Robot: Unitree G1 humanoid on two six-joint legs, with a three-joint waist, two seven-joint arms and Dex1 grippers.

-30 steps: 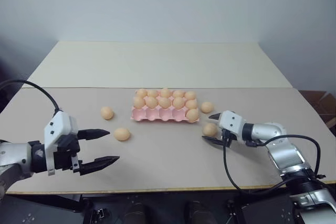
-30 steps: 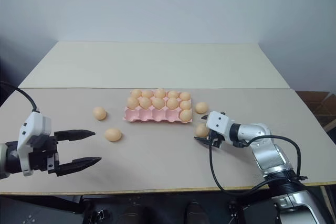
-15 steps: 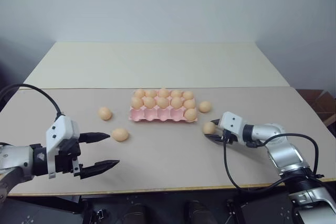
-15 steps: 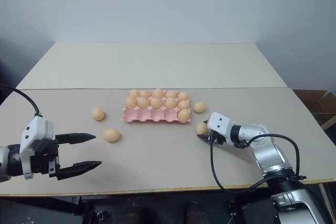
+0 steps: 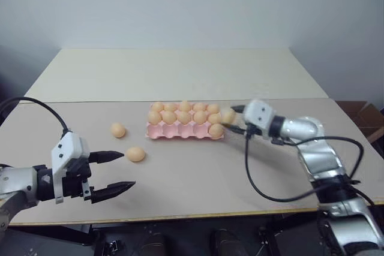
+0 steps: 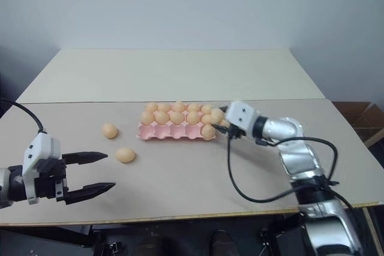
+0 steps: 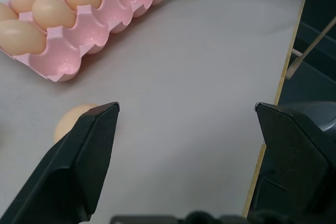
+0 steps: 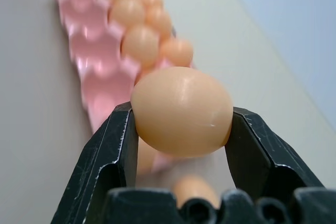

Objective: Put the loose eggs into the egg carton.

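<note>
The eggs [image 8: 181,111] look smooth with a soft sheen, the pink carton [image 7: 86,32] glossy moulded plastic, the table [image 5: 198,178] matt, the pincer fingers [image 8: 102,163] scuffed black plastic.

One carton [image 5: 180,132] has fifteen cups [image 7: 79,38]: eleven hold eggs [image 5: 183,117] and four are empty. Two loose eggs [image 5: 135,154] lie to its left. One egg [image 8: 181,103] sits in the right gripper [image 8: 181,116], and another [image 8: 194,190] lies below it.
</note>
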